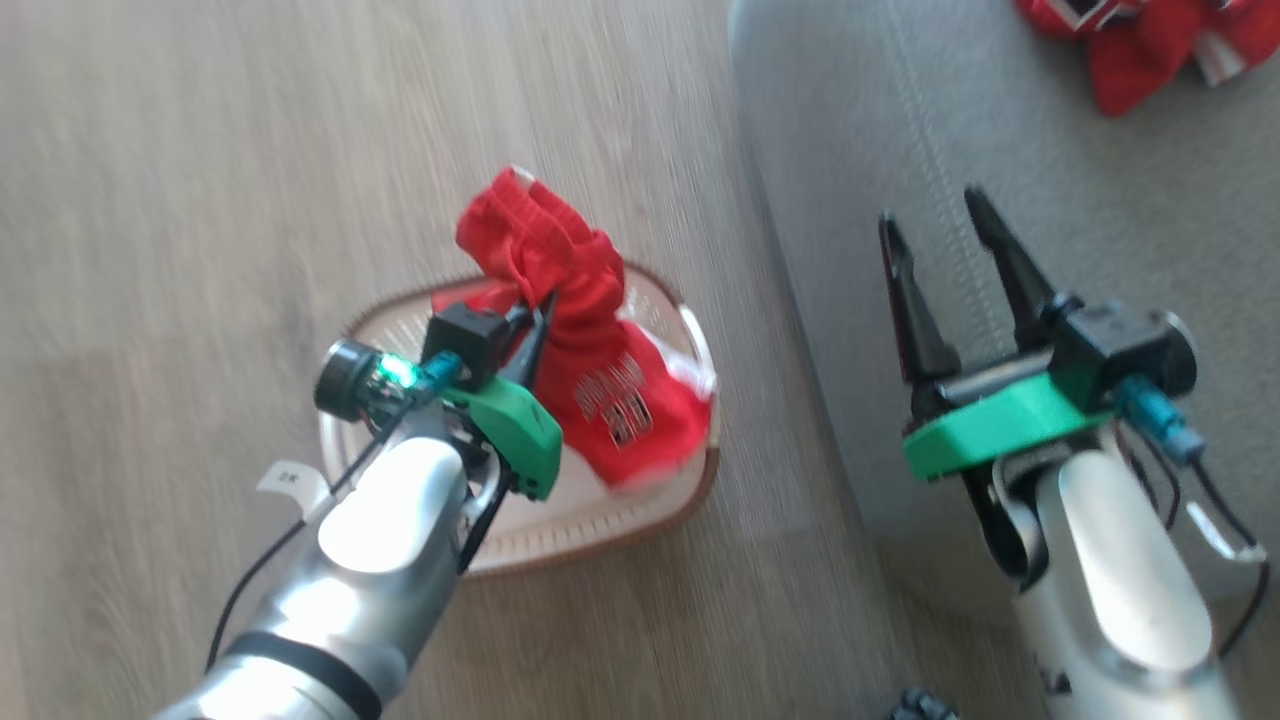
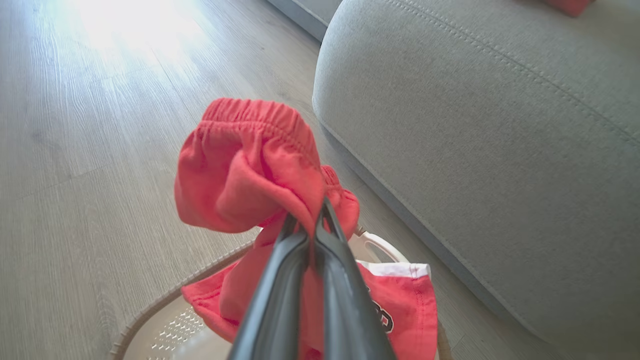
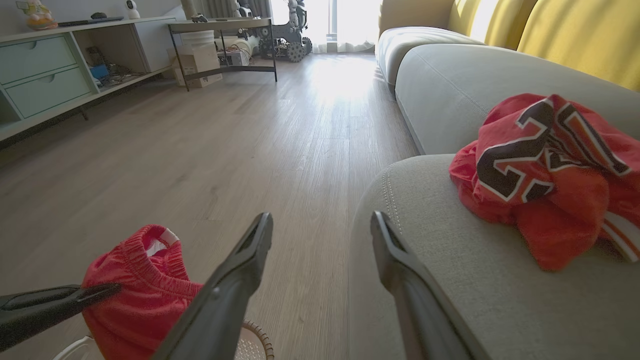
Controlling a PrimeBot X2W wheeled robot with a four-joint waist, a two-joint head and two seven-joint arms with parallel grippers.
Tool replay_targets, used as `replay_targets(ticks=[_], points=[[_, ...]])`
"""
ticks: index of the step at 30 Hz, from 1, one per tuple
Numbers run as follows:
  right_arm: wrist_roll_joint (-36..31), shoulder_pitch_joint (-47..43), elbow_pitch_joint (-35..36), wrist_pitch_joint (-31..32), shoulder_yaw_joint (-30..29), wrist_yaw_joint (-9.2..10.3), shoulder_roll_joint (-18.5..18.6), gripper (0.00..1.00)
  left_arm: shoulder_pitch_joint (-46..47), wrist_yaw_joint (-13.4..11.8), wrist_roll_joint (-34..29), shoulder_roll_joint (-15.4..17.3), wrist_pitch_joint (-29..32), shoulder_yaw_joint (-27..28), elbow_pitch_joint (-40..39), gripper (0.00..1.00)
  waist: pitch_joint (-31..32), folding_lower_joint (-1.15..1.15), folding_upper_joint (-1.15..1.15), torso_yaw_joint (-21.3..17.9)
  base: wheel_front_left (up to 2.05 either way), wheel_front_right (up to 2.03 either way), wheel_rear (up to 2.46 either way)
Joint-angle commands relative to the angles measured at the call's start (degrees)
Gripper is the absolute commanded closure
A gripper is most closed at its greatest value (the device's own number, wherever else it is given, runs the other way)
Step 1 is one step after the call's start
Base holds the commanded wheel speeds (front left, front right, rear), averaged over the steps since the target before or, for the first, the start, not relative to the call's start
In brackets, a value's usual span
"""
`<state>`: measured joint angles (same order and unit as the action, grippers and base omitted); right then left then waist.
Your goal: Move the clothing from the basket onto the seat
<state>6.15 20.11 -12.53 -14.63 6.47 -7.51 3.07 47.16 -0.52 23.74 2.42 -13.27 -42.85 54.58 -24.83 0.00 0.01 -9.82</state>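
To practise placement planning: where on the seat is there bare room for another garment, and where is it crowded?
Free: the seat from its front edge by the right gripper up to the jersey. Crowded: around that jersey.

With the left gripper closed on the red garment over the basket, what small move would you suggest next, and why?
Probably raise the left gripper a little: it is shut on the red garment, whose lower part hangs down to the basket, and the seat stands beside it to the right.
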Motion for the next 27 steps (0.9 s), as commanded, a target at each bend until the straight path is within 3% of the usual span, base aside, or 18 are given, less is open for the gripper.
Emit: replay_targets(ticks=[1,12,19,27], points=[[-0.5,-2.1,0.7,-0.4,0.6,0.02,-0.2,0.0,-1.0,0.0,0.6,0.5,-0.1,0.7,-2.5,1.0,9.8,0.0,-0.01,2.8,0.0,0.0,0.0],[-1.2,-12.7,-4.3,-0.4,-1.0,0.02,-0.2,0.0,-4.8,1.7,3.1,2.6,5.0,0.1,-10.2,1.0,25.4,0.0,-0.01,5.9,0.0,0.0,0.0],[-0.6,-15.4,-5.6,-0.4,-0.2,0.02,-0.2,0.0,-3.6,1.8,4.3,4.3,10.4,0.3,-17.1,1.0,29.6,0.0,-0.01,7.5,0.0,0.0,0.0],[0.3,-15.2,-7.7,-0.4,2.8,0.02,-0.2,0.0,-0.8,1.2,5.3,4.0,14.4,0.5,-23.1,1.0,32.0,0.0,-0.01,9.2,0.0,0.0,0.0]])
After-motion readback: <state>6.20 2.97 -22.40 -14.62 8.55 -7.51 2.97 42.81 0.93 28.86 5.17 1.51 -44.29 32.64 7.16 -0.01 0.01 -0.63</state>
